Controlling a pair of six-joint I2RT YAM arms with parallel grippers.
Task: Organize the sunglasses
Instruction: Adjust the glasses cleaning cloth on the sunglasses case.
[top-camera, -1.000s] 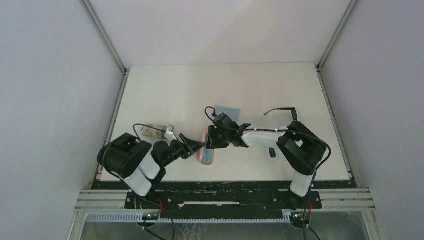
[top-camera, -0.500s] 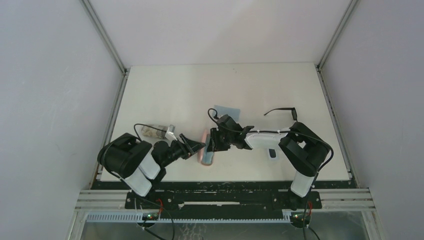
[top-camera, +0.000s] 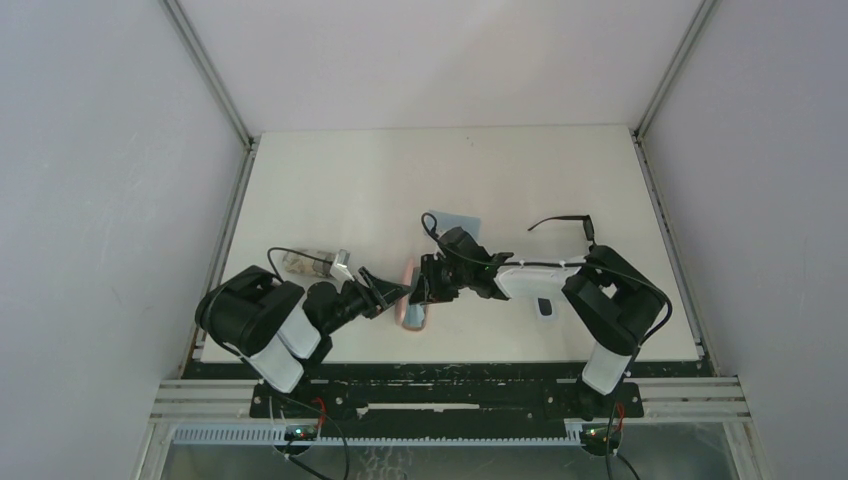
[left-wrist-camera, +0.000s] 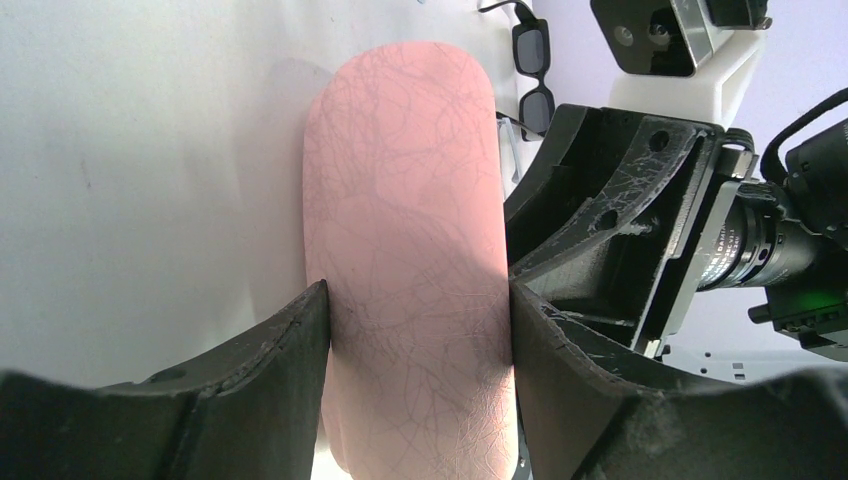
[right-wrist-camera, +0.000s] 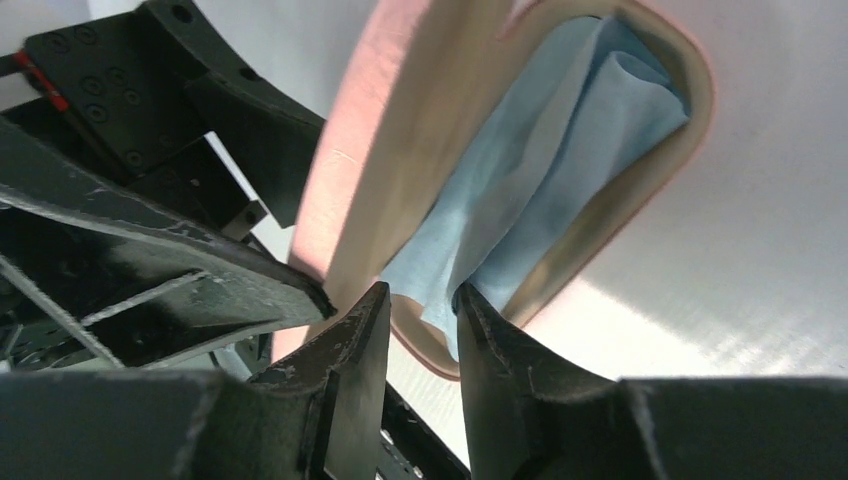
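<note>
Right wrist view shows a tucking job, with the real prize off to one side

Looking down past the right claw (right-wrist-camera: 422, 300), its jaws stand narrow, one either side of a fold of light-blue cloth (right-wrist-camera: 540, 170) and the beige rim it spills over. Whether they truly pinch the cloth or only bracket it, I cannot tell from here. The cloth sits bunched inside the open pink case (left-wrist-camera: 400, 180), whose lid leans up on the left of that view.

Across from it, the left claw (left-wrist-camera: 418, 300) has the case clamped across its width, a jaw pressed flat to each long side. It looks to be steadying the case while the other arm works.

Further out, the sunglasses (top-camera: 562, 222) lie on the table (top-camera: 350, 180), untouched, on the right half and farther back than the case. They are well apart from both claws, close by the right arm's elbow. From the right claw they lie off to its right and a little behind it, so that arm would have to draw back and swing outward. Their lens front runs roughly near to far across the table, as the case does, so they are about in line. The right arm is plainly the nearer one. My guess is the glasses will want little turning to line up with the case.
</note>
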